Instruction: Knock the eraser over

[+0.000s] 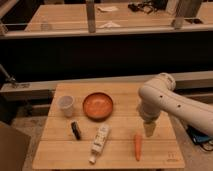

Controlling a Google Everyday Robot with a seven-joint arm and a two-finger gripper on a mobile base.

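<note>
Wooden tabletop [60, 155] fills the lower half of the frame. Left of centre on it, the eraser [75, 130] sits just below the white cup [66, 105] and left of the white bottle [100, 143]. Its long axis runs nearly top to bottom in the frame, the near end leaning slightly right. The gripper [148, 130] hangs at the right, just upper right of the carrot [138, 146] and well apart from the eraser, jaws spread wide and holding nothing.

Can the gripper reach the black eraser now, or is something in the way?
Probably yes. The gripper hangs by the carrot; the eraser is near the cup. Only the white bottle lies between them, flat, so passing over it seems possible.
</note>
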